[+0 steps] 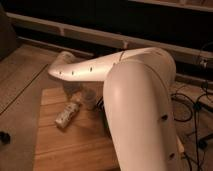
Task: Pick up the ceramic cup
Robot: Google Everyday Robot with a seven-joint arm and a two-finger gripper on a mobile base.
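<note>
White arm (135, 95) looming across wooden bench (55, 150). Plastic bottle (68, 114) lying at seven o'clock of ceramic cup (89, 97). Tool (75, 90) just beside cup at ten o'clock, opening impossible to tell. Could tip cup or nudge bottle if lowered off-centre.

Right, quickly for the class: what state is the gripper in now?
Gripper: low over the wooden table, next to the ceramic cup; open or closed cannot be told.
</note>
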